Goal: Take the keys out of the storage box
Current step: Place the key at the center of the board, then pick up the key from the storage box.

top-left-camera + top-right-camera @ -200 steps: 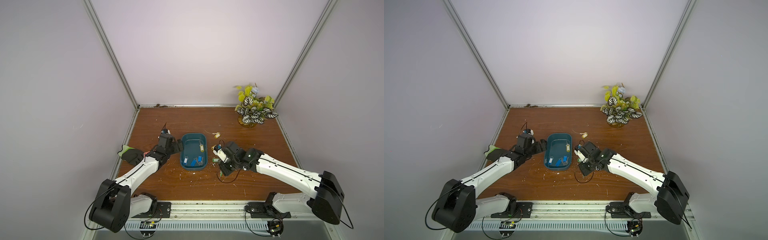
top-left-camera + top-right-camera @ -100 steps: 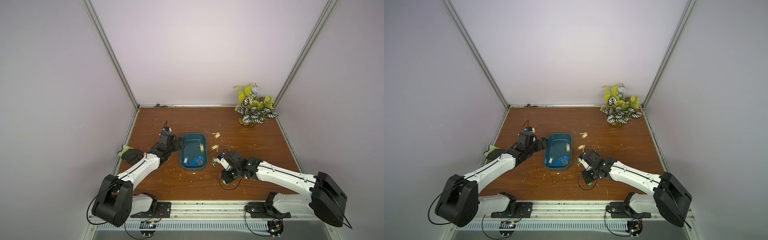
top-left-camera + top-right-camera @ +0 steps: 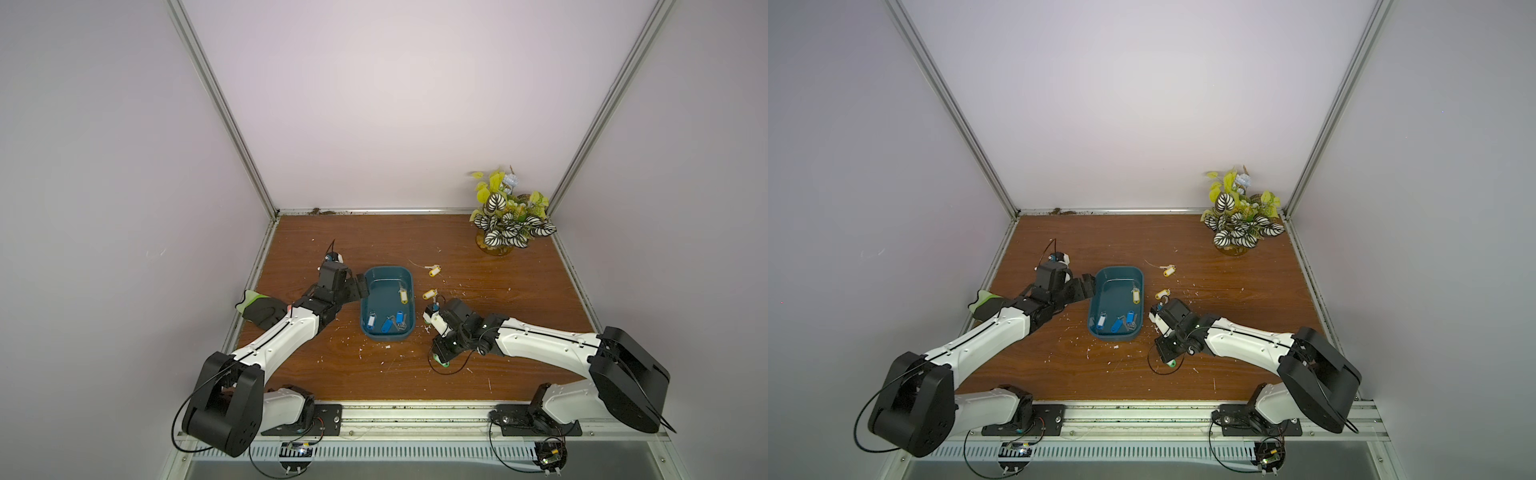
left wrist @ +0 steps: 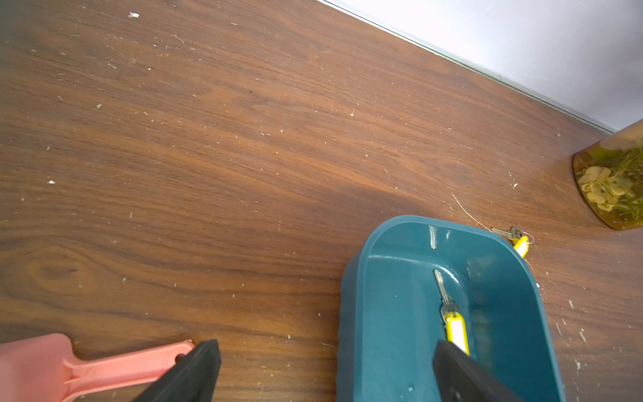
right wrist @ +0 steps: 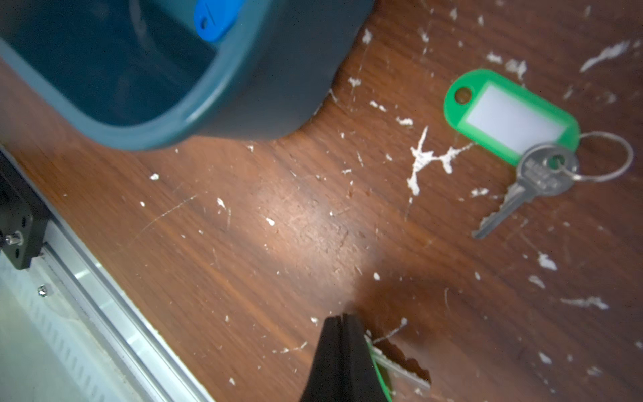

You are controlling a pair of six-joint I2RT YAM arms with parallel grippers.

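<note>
Even overhead light, soft shadows; right wrist view blurred; top views wide-angle.

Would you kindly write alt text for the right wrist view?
The shut right hand pinches a green-tagged key above the wooden table; a second green-tagged key lies loose nearby. A corner of the teal storage box shows, with a blue tag inside.
</note>
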